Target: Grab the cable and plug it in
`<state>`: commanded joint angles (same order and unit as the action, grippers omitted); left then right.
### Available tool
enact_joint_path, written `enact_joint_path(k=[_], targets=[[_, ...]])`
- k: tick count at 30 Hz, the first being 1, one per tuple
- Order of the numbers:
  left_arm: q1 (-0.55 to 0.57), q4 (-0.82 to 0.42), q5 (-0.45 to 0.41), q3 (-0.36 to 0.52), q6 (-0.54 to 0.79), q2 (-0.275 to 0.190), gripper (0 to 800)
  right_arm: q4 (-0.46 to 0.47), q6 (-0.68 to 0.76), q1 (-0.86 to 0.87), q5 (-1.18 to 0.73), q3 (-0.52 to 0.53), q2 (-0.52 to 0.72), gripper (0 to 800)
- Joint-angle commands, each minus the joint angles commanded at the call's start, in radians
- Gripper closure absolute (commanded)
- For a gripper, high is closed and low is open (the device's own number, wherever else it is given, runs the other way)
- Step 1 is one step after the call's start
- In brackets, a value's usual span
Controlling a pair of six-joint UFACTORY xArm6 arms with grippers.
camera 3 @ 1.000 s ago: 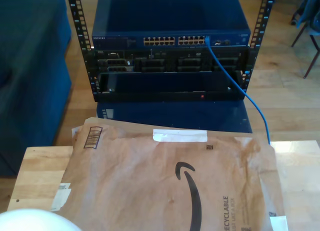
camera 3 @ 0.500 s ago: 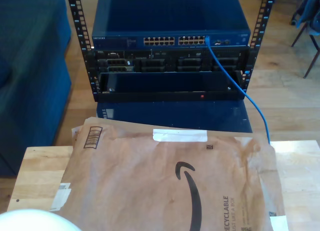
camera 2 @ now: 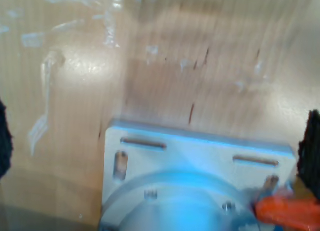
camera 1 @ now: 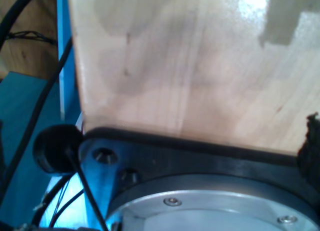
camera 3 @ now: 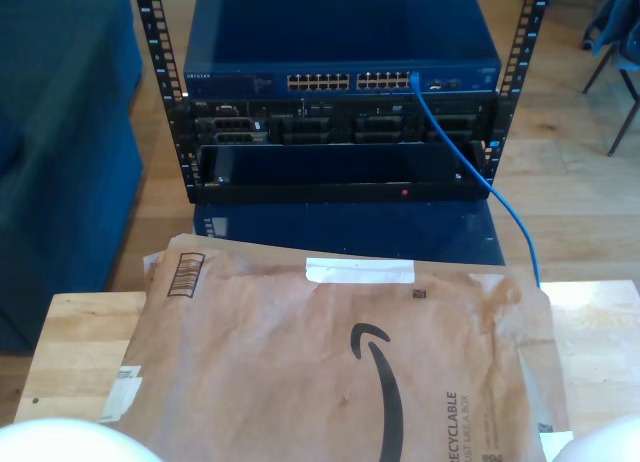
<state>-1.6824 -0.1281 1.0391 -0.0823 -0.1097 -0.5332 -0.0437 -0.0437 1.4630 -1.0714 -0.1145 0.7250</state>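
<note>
The blue cable [camera 3: 478, 172] is plugged into a port of the network switch [camera 3: 340, 82] in the rack. It runs down toward the exterior view's right and passes out of sight behind a brown paper mailer [camera 3: 340, 362]. Its other end is hidden. My second gripper [camera 2: 156, 141] hangs open above bare wood, its dark fingers [camera 2: 311, 151] far apart with nothing between them. One dark finger [camera 1: 312, 141] of my first gripper shows over the wooden table [camera 1: 190, 66]; its other finger is hidden.
The mailer covers most of the wooden table [camera 3: 75, 352]. White rounded arm parts sit at the exterior view's lower left [camera 3: 60, 442] and lower right [camera 3: 600, 447]. A black base plate [camera 1: 210, 156] and black leads [camera 1: 30, 121] lie below my first gripper. A blue sofa [camera 3: 60, 132] stands at the exterior view's left.
A white rounded arm part has come into the exterior view's lower right corner. The cable, the mailer and the rack have not moved.
</note>
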Motion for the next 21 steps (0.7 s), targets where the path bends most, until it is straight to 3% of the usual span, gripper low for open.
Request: enact_joint_path(k=[7, 21], targets=[[0.000, 0.000, 0.000, 0.000, 0.000, 0.000, 0, -0.006, 0.005, 0.015, 0.238, 0.135, -0.028, 1], [0.000, 0.000, 0.000, 0.000, 0.000, 0.000, 0, -0.006, 0.005, 0.025, 0.247, 0.138, -0.026, 1]])
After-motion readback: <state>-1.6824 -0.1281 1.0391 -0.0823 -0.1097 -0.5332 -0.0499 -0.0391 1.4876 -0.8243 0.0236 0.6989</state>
